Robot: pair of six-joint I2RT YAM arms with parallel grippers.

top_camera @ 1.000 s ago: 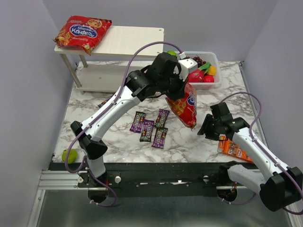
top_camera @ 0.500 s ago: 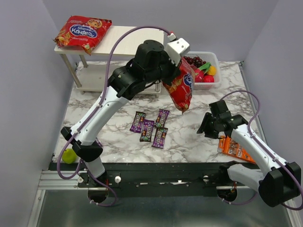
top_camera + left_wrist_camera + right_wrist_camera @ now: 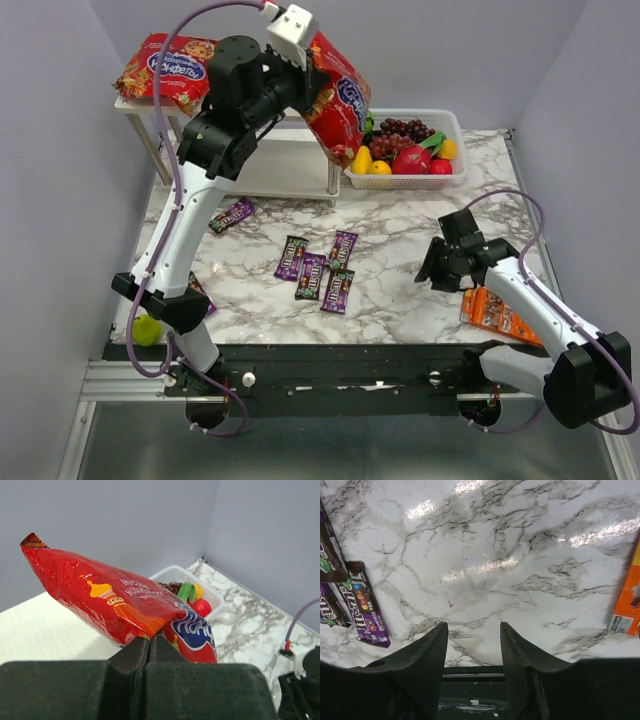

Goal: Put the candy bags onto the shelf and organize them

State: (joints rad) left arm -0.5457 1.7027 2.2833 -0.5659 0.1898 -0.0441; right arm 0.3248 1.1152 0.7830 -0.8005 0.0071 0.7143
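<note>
My left gripper (image 3: 318, 72) is shut on the edge of a glossy red candy bag (image 3: 340, 100) and holds it high over the right end of the white two-tier shelf (image 3: 290, 175). In the left wrist view the jaws (image 3: 149, 641) pinch the bag (image 3: 115, 597) above the pale top board (image 3: 35, 630). A second red bag (image 3: 172, 68) lies on the shelf's top left. Several small dark purple packets (image 3: 318, 265) lie mid-table, and one more (image 3: 232, 214) lies near the shelf. My right gripper (image 3: 437, 265) is open and empty, low over bare marble (image 3: 472, 635), with packets (image 3: 365, 612) to its left.
A white fruit basket (image 3: 452, 122) stands just right of the shelf, also in the left wrist view (image 3: 170, 572). An orange packet (image 3: 495, 312) lies by my right arm and shows in the right wrist view (image 3: 626, 605). A green ball (image 3: 147, 328) sits at the front left.
My left arm has lifted the red bag up and back-left, from above the middle of the table to over the shelf's right end. The right arm has hardly moved.
</note>
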